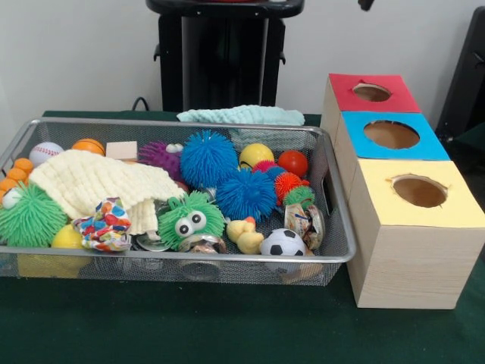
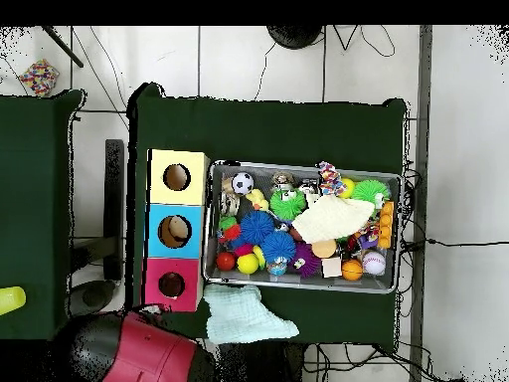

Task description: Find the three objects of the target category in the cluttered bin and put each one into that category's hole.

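1. We found the wire bin (image 1: 337,227) full and untouched; the search step had not begun.
2. The end effector was out of sight, so we could not tell its state.
3. Next, we judged, a reach toward the soccer ball (image 1: 282,243), beside the yellow-topped box (image 1: 379,186).

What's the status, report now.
Gripper not in view. Wire bin full, nothing dropped in the box holes. Cream knitted cloth covers part of the toys.

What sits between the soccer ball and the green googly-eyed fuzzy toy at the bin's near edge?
In the front view, a yellow rubber duck sits between the soccer ball and the green googly-eyed fuzzy toy, by the wire mesh bin's front wall.
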